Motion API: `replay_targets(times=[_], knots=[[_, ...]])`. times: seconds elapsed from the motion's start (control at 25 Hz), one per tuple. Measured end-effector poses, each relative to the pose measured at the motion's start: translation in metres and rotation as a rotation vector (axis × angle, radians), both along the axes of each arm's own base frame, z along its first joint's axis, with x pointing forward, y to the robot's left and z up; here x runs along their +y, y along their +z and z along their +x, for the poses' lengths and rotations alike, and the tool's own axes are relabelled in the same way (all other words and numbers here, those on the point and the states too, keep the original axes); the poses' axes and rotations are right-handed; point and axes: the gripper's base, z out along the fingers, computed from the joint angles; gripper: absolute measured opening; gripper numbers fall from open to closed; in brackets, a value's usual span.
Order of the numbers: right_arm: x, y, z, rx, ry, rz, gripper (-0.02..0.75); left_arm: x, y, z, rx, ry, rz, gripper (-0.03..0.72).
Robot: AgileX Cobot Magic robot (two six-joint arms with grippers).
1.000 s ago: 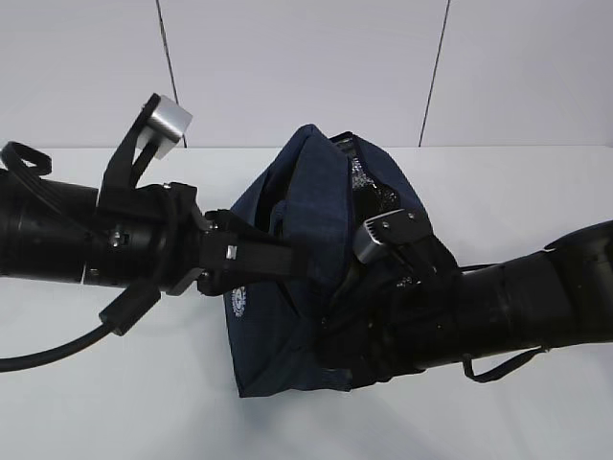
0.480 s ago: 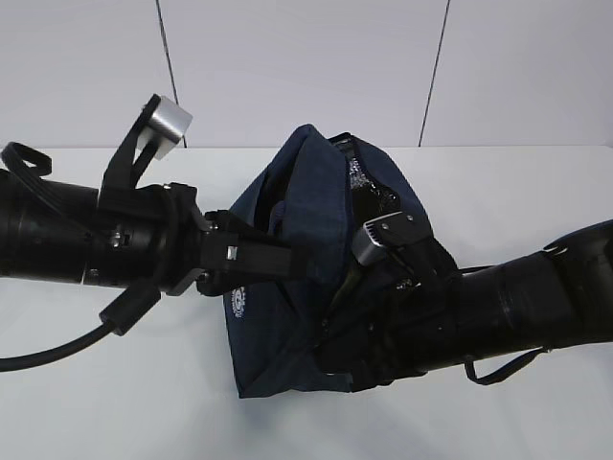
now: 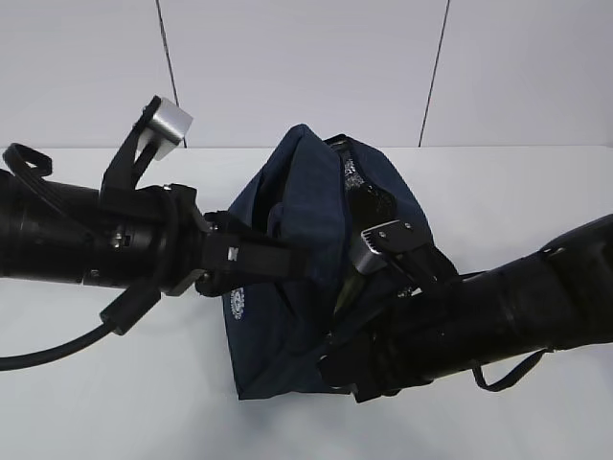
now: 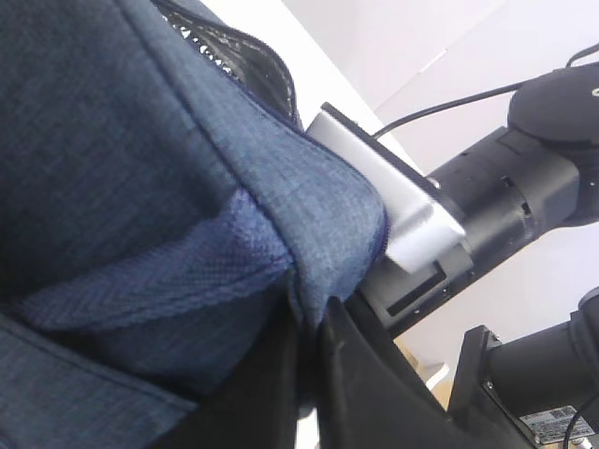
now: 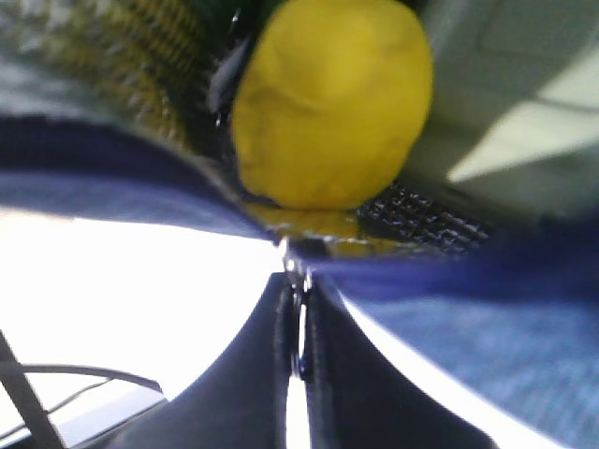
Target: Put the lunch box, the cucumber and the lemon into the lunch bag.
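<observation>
Dark navy fabric lunch bag [image 3: 306, 259] mid tabletop [image 3: 536, 192], standing slumped, mouth partly open at top with silver foil lining [image 3: 369, 196] showing. Left pincer [image 3: 287, 261] pressed together on navy fabric at bag's left side, near white round logo [image 3: 238, 302]. Right pincer [image 5: 298, 323] pinching bag's edge at right, near side; metal glint between tips, maybe zipper part, unclear. Bright yellow oval lemon [image 5: 328, 103] already inside bag, seen through opening. Lunch box visible inside bag, right of lemon. Cucumber not visible anywhere; not left out on tabletop, so likely inside too, unconfirmed. Probably late stage: loading done or nearly, bag mouth not closed.
</observation>
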Motion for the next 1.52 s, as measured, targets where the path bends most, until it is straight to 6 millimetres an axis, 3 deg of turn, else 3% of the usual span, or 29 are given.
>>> replay_targets(times=[0.24,1.52], knots=[[-0.001,0.000,-0.003,0.012,0.023,-0.024,0.010,-0.001,0.000,-0.001,-0.001,-0.002,0.004,-0.004],[-0.019,0.049,-0.020,-0.149,0.101,-0.153,0.008,-0.001,0.000,0.000,0.001,0.002,0.001,-0.004]])
